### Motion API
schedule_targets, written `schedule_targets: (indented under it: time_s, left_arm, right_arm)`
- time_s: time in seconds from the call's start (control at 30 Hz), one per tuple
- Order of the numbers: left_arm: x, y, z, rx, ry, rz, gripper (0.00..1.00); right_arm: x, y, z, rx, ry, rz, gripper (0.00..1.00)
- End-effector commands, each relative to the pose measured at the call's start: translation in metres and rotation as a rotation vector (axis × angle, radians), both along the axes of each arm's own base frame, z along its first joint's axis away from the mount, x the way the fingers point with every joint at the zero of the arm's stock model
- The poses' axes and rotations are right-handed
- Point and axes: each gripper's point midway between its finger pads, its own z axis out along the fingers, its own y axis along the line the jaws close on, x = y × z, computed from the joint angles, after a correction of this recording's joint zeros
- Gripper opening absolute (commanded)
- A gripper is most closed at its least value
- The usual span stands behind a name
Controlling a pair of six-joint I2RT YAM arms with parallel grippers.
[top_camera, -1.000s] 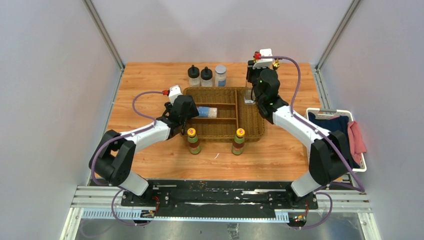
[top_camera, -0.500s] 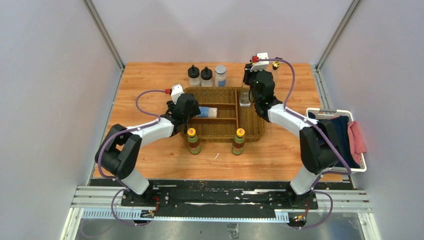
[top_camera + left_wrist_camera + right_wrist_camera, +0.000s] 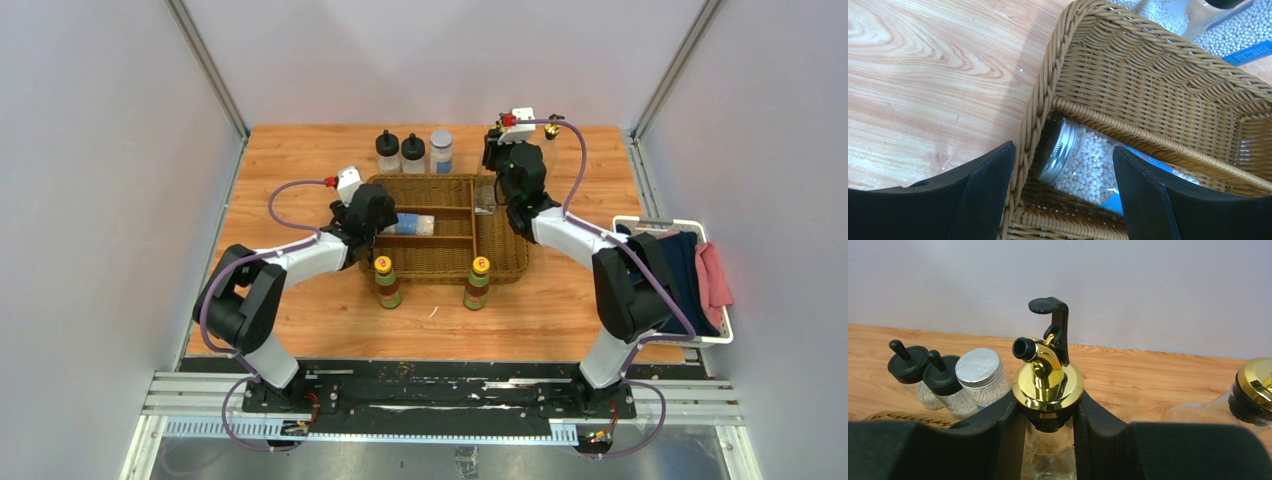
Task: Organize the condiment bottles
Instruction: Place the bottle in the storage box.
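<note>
A grey-lidded jar (image 3: pixel 1083 160) of white beads with a blue label lies on its side in the left middle compartment of the wicker basket (image 3: pixel 1043 95). My left gripper (image 3: pixel 1063 200) is open and straddles the basket's left rim, holding nothing: one finger hangs outside the basket and the other over the jar (image 3: pixel 413 224). My right gripper (image 3: pixel 1048 440) is shut on the neck of a tall clear gold-topped bottle (image 3: pixel 1048 382). This bottle (image 3: pixel 487 198) stands upright at the far end of the basket's right compartment. A second gold-topped bottle (image 3: pixel 1255 390) stands on the table at the back right.
Two black-capped bottles (image 3: pixel 388 152) (image 3: pixel 413 153) and a grey-lidded jar (image 3: pixel 441 150) stand behind the basket (image 3: pixel 500 268). Two yellow-capped bottles (image 3: pixel 387 282) (image 3: pixel 477 282) stand in front of it. A white bin of cloths (image 3: pixel 690 270) sits at the table's right edge.
My right gripper has carried the gold-topped bottle a little lower and to the left along the right compartment. My left gripper has edged slightly along the basket's left rim, staying open.
</note>
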Motion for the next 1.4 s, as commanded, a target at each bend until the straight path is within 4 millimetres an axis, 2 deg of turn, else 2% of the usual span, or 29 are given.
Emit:
schedule_targets:
  time_s: [0.0, 0.67, 0.87, 1.1, 1.37]
  left_arm:
    - [0.001, 0.015, -0.004, 0.0, 0.014, 0.053, 0.78]
    - [0.019, 0.022, 0.01, -0.018, -0.014, 0.065, 0.78]
    - [0.021, 0.023, 0.012, -0.025, -0.018, 0.066, 0.78]
    - [0.026, 0.015, 0.007, -0.046, -0.011, 0.045, 0.78]
    - [0.033, 0.007, 0.004, -0.057, -0.002, 0.023, 0.78]
  right_arm:
    - [0.001, 0.017, 0.051, 0.1, -0.147, 0.033, 0.0]
    - [0.0, 0.053, 0.051, 0.104, -0.157, 0.068, 0.0]
    - [-0.001, 0.057, 0.054, 0.09, -0.167, 0.066, 0.0]
    - [-0.005, 0.05, 0.061, 0.006, -0.205, 0.028, 0.0]
    - [-0.001, 0.03, 0.067, -0.019, -0.219, -0.006, 0.0]
